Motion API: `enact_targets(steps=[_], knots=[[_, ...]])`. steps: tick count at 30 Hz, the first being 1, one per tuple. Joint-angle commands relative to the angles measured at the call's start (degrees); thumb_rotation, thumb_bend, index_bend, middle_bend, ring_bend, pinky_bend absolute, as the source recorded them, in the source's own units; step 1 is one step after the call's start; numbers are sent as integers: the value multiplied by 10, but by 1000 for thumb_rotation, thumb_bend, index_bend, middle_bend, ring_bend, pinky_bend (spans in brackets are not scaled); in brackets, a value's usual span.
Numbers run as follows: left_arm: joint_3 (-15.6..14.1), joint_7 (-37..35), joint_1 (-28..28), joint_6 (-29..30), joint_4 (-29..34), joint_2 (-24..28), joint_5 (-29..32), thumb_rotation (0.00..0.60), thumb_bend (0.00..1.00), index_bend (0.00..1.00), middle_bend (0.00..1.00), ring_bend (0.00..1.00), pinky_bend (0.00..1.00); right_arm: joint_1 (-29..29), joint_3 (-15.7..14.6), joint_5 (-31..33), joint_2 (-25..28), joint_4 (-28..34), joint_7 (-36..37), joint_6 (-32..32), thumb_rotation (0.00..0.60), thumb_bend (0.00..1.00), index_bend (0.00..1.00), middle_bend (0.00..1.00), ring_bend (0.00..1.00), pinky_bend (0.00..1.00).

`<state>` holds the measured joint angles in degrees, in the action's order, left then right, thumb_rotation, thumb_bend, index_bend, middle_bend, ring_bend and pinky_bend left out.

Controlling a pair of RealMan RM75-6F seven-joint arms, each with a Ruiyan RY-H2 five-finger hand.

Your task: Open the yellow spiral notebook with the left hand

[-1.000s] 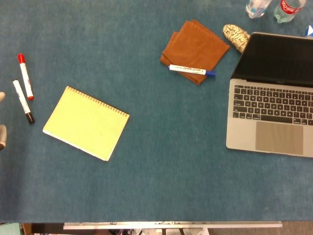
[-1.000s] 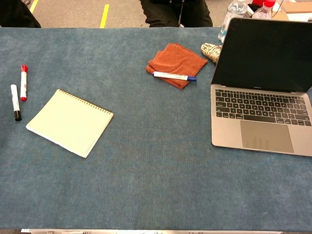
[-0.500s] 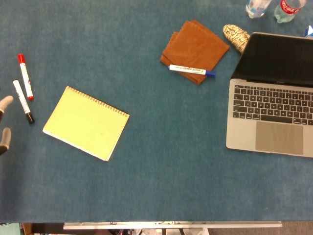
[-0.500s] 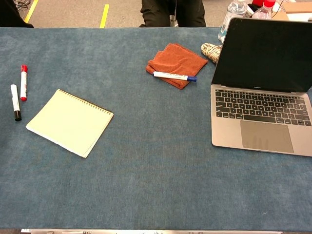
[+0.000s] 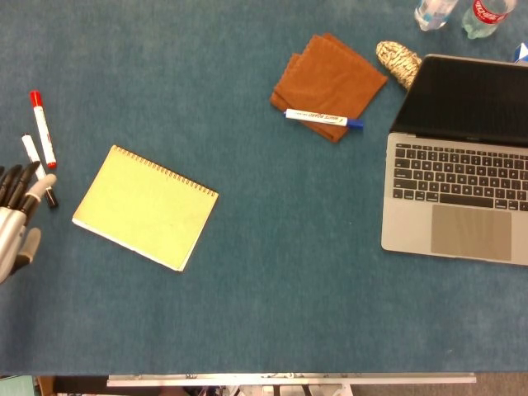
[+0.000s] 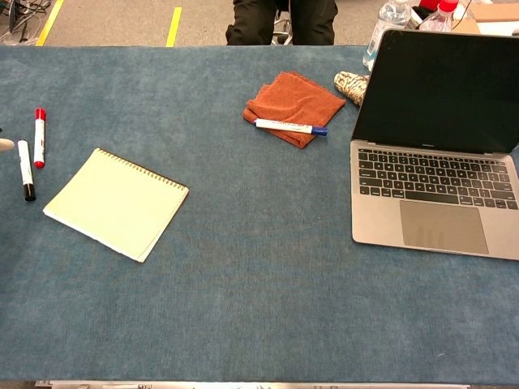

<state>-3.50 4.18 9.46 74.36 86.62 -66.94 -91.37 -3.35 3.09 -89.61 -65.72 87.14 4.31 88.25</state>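
1. The yellow spiral notebook [image 5: 145,207] lies closed and flat on the blue table [image 5: 272,272], turned at an angle, with its wire spine along the upper right edge and its free page edge facing the lower left.
2. The left hand [image 5: 16,216] shows at the left border of the head view, fingers spread apart and holding nothing; it is beside the notebook's left corner without touching it.
3. The hand's dark fingertips overlap the lower end of the black-capped marker [image 5: 38,170]; the red-capped marker [image 5: 43,129] lies just beside that one, further up.
4. A bare strip of table separates the notebook's left edge from the hand.
5. Wide open table surface stretches from the notebook's right side to the open laptop [image 5: 460,157] and along the near table edge.
6. A rust-coloured cloth [image 5: 328,74] with a blue-capped marker [image 5: 323,119] on it lies well apart, toward the far side.
7. The right hand appears in neither view.
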Motion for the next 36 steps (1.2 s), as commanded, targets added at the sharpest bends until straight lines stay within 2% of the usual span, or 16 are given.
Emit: enact_targets(steps=[1, 10, 17, 36], knots=[[-8, 2, 13, -17, -4, 3, -12, 600, 427, 77, 0, 0, 0, 0, 0, 0, 0, 1, 0, 0, 600, 190, 138, 175, 99, 178], [-21, 11, 53, -66, -26, -9, -42, 600, 301, 0, 0, 0, 0, 0, -1, -2, 4, 5, -1, 0, 600, 189, 138, 176, 99, 178], [-27, 4, 81, -95, -67, -33, -57, 600, 296, 0, 0, 0, 0, 2, -4, -2, 4, 5, -1, 0, 600, 188, 138, 175, 99, 178], [-38, -53, 100, -111, -178, -97, -49, 600, 295, 0, 0, 0, 0, 7, -6, -2, 7, 7, 0, 4, 600, 188, 138, 176, 99, 177]])
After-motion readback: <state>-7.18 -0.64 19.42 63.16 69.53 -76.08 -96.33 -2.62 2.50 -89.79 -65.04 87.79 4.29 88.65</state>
